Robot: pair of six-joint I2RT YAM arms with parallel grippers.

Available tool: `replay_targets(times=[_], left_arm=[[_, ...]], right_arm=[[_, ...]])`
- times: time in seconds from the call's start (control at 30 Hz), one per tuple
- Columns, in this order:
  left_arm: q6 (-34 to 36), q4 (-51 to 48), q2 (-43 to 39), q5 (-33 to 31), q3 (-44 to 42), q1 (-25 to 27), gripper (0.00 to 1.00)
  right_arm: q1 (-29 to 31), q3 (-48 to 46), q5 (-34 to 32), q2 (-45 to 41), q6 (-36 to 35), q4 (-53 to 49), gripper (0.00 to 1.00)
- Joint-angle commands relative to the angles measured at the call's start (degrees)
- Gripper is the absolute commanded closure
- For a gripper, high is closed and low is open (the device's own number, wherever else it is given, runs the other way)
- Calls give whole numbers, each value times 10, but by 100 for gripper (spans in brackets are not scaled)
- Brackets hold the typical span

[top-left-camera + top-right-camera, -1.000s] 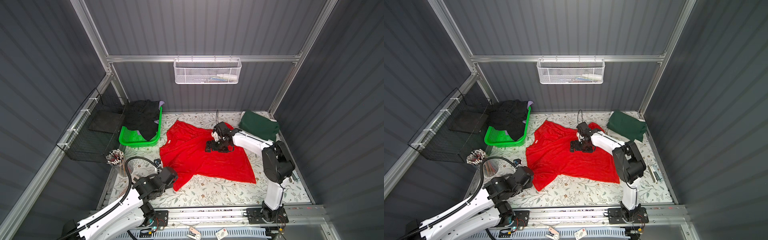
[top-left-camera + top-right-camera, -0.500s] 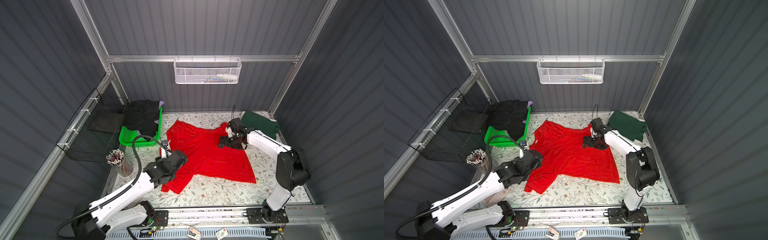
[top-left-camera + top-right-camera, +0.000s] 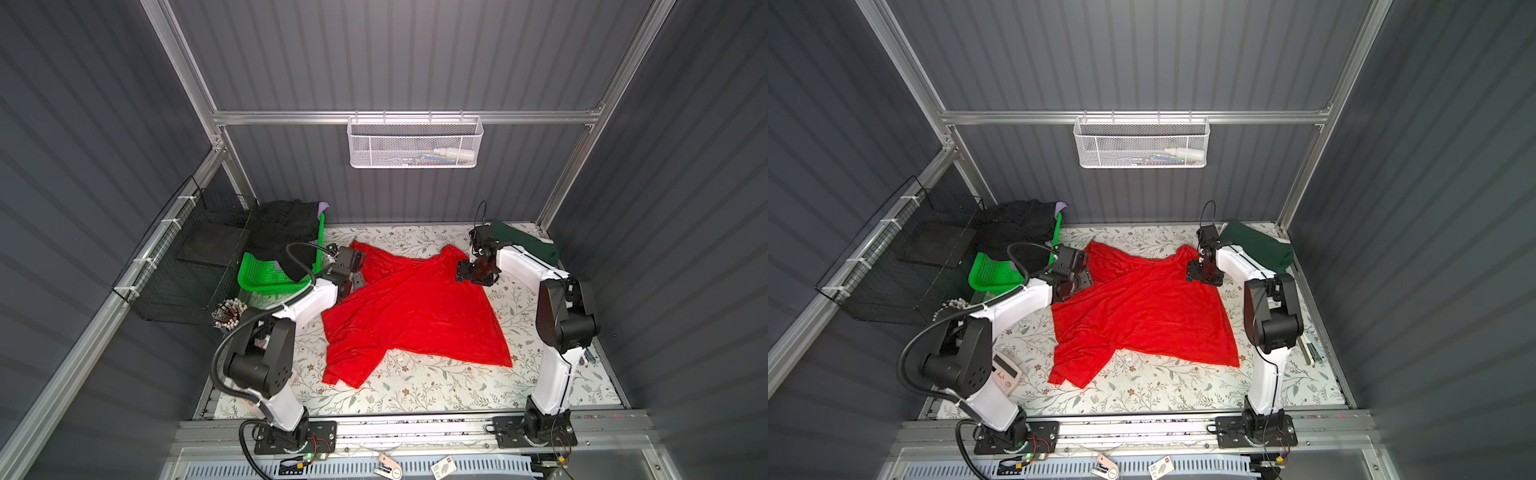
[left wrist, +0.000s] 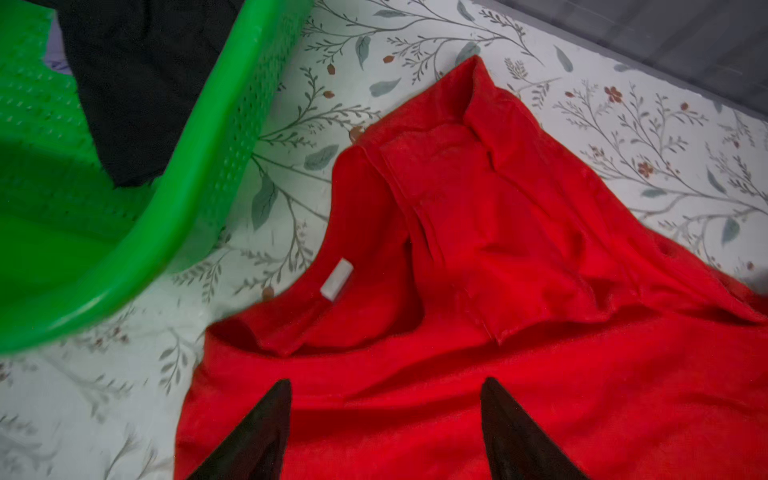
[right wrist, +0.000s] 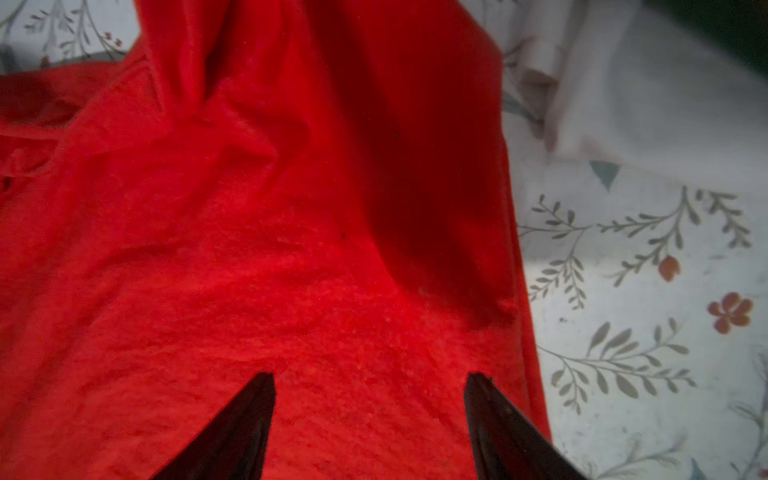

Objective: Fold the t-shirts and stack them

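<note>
The red t-shirt lay spread but wrinkled in the middle of the table. It was between a green lattice basket, which held a black t-shirt, and a folded dark green t-shirt. Only the left wrist view showed the neck opening with a small white label; no writing could be read on it. Only the right wrist view showed the fine, grainy knit and a white cloth just beside the red edge. The left gripper and the right gripper were both over the red cloth, jaws apart, holding nothing.
</note>
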State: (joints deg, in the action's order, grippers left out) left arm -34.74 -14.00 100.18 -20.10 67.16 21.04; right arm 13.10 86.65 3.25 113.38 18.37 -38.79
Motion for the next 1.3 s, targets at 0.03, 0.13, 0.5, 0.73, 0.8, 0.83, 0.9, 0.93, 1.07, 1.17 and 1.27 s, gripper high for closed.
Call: replay_targets(times=[0.03,0.13,0.5,0.73,0.8,0.83,0.9,0.93,1.07,1.17,1.27], left_arm=[[19,23,61,43,41,-29,30],[8,33,96,39,46,-51,31],[32,49,189,49,80,-60,50],[35,29,201,18,81,-60,100],[40,22,197,7,78,-60,100],[42,17,196,1,79,-60,100],[44,3,193,-11,80,-60,100],[43,-4,191,-16,78,-60,100],[42,-18,171,-47,62,-60,100],[43,-30,156,-78,53,-60,100],[37,-22,130,-93,28,-59,100]], right_arm=[[-4,1,-12,6,-7,-19,27],[-14,-10,10,9,-12,-14,28],[-26,-31,50,7,1,9,30],[-31,-39,42,14,-5,7,32],[-35,-43,41,13,-6,9,33],[-37,-44,40,14,-6,9,34],[-40,-48,39,14,-7,9,35],[-41,-50,38,15,-7,10,35],[-48,-61,31,14,-9,10,36],[-53,-70,29,11,-10,9,36],[-54,-79,34,7,-9,5,36]])
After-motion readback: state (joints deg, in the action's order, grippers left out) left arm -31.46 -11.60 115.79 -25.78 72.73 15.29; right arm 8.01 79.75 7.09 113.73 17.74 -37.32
